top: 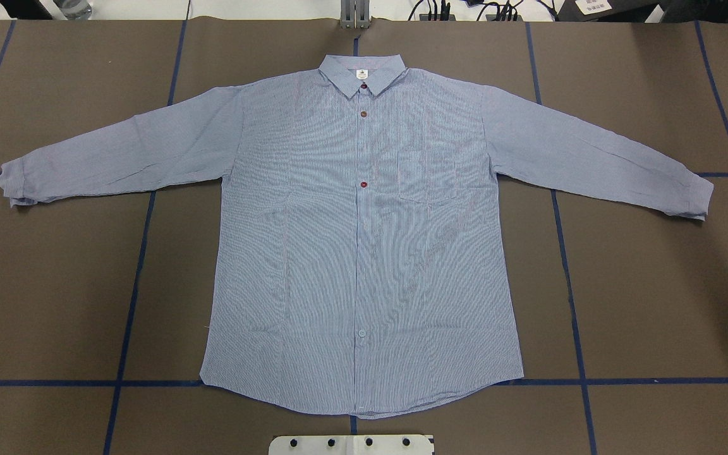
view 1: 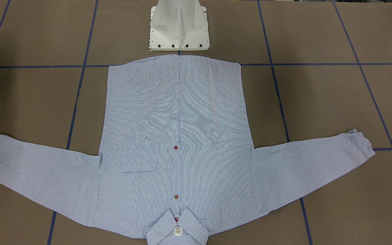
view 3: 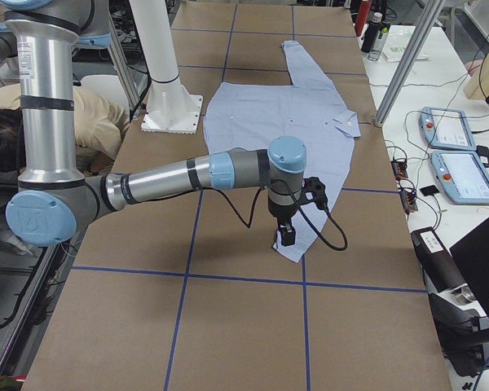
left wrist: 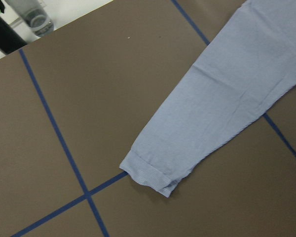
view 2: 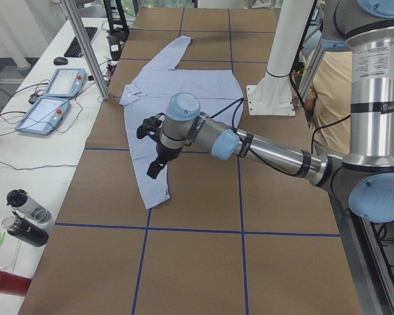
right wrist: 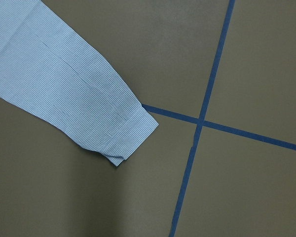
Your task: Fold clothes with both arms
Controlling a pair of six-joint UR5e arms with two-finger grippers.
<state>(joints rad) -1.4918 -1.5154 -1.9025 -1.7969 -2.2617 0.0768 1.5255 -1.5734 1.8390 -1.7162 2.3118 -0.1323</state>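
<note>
The light-blue striped shirt [top: 364, 253] lies flat and buttoned, front up, on the brown table, collar [top: 362, 74] away from the robot and both sleeves spread out. It also shows in the front-facing view [view 1: 179, 136]. My left gripper [view 2: 154, 167] hangs over the left sleeve in the exterior left view only; I cannot tell if it is open. The left wrist view shows that sleeve's cuff [left wrist: 148, 175]. My right gripper [view 3: 285, 236] hangs over the right sleeve's end in the exterior right view only; I cannot tell its state. The right wrist view shows that cuff [right wrist: 128, 136].
The white pedestal base [view 1: 179, 30] stands just behind the shirt's hem. Blue tape lines [top: 130, 297] grid the table. Bottles [view 2: 26, 216] and teach pendants [view 2: 52, 98] sit on the white bench along the far side. A person [view 3: 65, 122] crouches behind the robot.
</note>
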